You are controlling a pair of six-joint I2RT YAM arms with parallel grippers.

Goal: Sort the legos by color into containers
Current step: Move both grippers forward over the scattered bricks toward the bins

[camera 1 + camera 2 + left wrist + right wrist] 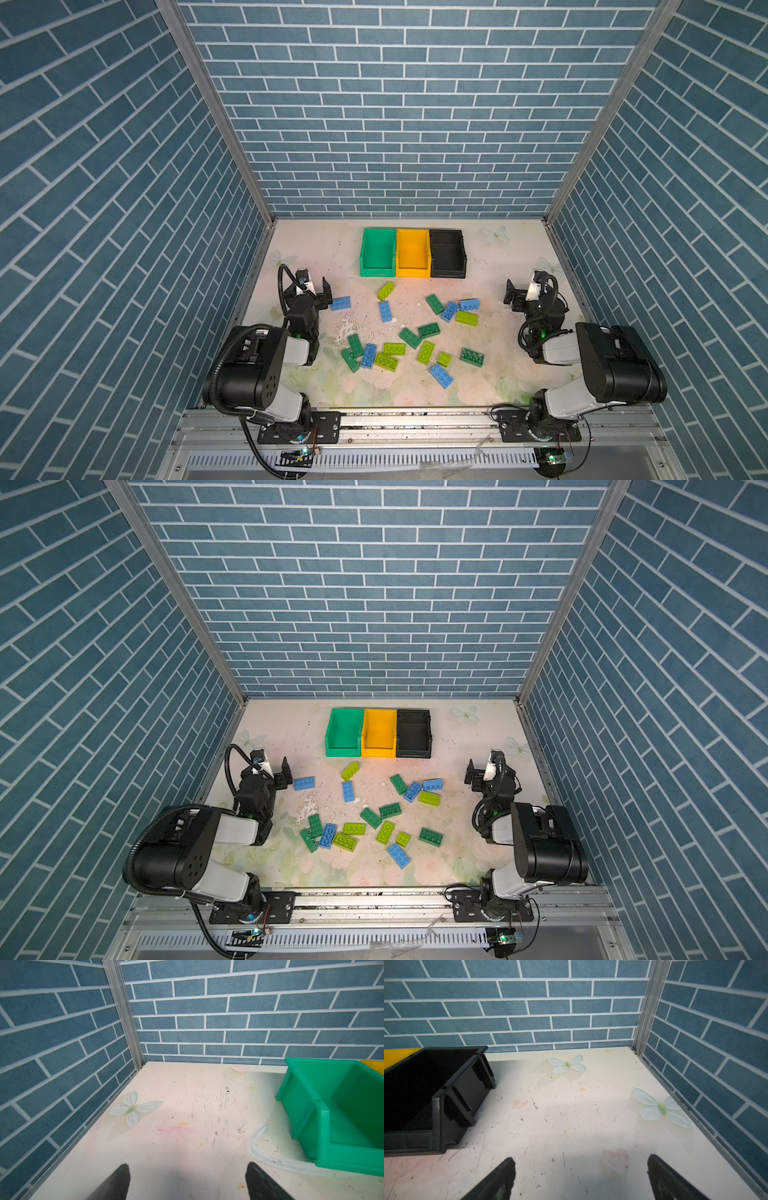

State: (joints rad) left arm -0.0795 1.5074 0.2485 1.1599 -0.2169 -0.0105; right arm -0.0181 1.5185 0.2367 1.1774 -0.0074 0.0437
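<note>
Left jaws and right jaws both stand wide open, empty; the legos (409, 337) lie scattered on the tabletop (498, 257) in front of the empty green bin (377, 271), yellow bin (412, 272) and black bin (447, 273). Best begin with the light blue brick (340, 303) just beside the left jaws, gripped across its narrow width, leaving touching clusters for later.

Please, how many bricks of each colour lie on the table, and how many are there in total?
Light blue bricks: 6
Dark green bricks: 6
Lime green bricks: 6
Total: 18
</note>
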